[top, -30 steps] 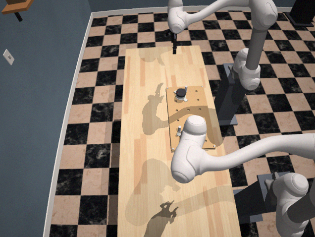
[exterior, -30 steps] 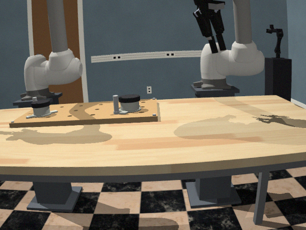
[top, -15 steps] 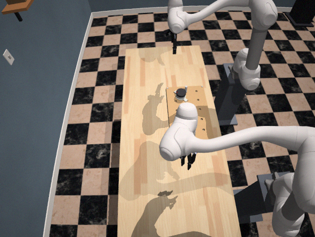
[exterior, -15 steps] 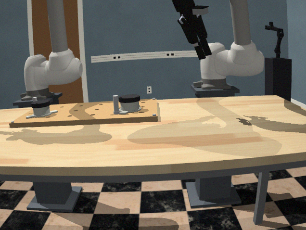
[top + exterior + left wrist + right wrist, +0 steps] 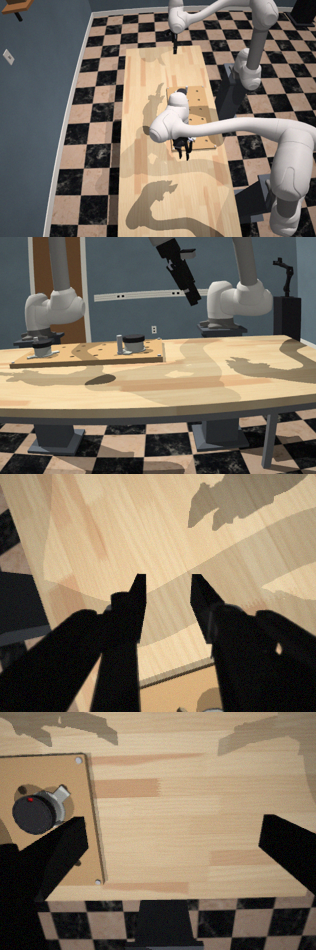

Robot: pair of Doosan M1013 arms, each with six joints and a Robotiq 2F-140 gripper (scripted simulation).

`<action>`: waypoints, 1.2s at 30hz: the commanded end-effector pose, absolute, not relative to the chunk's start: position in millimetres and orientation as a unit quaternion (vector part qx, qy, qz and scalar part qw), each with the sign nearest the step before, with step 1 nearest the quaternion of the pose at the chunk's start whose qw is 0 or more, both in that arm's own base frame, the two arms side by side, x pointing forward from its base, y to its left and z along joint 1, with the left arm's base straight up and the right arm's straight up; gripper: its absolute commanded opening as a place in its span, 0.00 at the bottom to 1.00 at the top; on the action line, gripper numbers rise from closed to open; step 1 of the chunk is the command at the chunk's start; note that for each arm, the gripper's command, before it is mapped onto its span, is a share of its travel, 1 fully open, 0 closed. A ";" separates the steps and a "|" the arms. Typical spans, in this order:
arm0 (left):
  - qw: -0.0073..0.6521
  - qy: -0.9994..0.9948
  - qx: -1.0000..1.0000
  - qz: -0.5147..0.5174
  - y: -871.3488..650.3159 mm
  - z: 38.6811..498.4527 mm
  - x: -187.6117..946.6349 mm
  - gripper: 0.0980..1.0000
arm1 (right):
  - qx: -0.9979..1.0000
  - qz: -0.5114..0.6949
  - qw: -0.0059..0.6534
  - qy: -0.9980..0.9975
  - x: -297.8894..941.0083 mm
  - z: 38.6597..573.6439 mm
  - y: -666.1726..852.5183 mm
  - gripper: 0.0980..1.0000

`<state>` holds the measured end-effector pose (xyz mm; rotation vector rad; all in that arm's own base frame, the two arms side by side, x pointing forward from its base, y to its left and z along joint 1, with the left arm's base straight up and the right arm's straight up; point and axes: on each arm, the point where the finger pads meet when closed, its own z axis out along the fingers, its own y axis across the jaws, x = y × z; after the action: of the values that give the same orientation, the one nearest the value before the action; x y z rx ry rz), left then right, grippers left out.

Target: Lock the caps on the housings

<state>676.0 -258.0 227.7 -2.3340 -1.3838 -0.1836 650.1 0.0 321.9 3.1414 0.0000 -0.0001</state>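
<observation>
Currently: left fingers (image 5: 184,158) (image 5: 195,302) slightly apart, empty, arm hiding one cap (image 5: 133,338) from above; right fingers (image 5: 175,52) wide apart near worktop's (image 5: 133,101) (image 5: 76,399) (image 5: 150,539) (image 5: 175,832) short edge.

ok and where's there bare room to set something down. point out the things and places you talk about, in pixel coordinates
In the top view, between the board (image 5: 211,136) (image 5: 110,357) (image 5: 170,689) (image 5: 60,772) and the right end effector (image 5: 175,52) (image 5: 173,831), plus the strip left of the board. It's crowded around the board's lower end, with the left end effector (image 5: 184,158) (image 5: 196,302) (image 5: 168,588) overhead.

Housings (image 5: 134,346) (image 5: 42,351) upright on board (image 5: 209,147) (image 5: 86,361) (image 5: 90,877)
</observation>
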 end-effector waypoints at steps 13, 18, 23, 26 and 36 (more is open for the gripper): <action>0.272 -0.646 -0.708 -0.084 -348.7 194.9 685.8 0.27 | 1.000 0.001 0.000 0.000 650.2 322.6 0.1 1.00; 0.292 -0.692 -0.654 -0.089 -381.3 182.5 688.7 0.27 | 1.000 0.001 0.000 0.000 650.2 322.6 0.1 1.00; 0.303 -0.717 -0.621 -0.092 -400.0 175.3 690.5 0.27 | 1.000 0.001 0.000 0.000 650.2 322.6 0.1 1.00; 0.313 -0.741 -0.586 -0.096 -417.2 168.9 693.4 0.27 | 1.000 0.001 0.000 0.000 650.2 322.6 0.1 1.00; 0.343 -0.808 -0.468 -0.105 -478.9 145.3 699.1 0.27 | 1.000 0.001 0.000 0.000 650.2 322.6 0.1 1.00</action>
<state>695.4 -455.7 152.2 -1.3531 -2.0500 -0.2704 650.1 0.0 321.9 3.1414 0.0000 -0.0001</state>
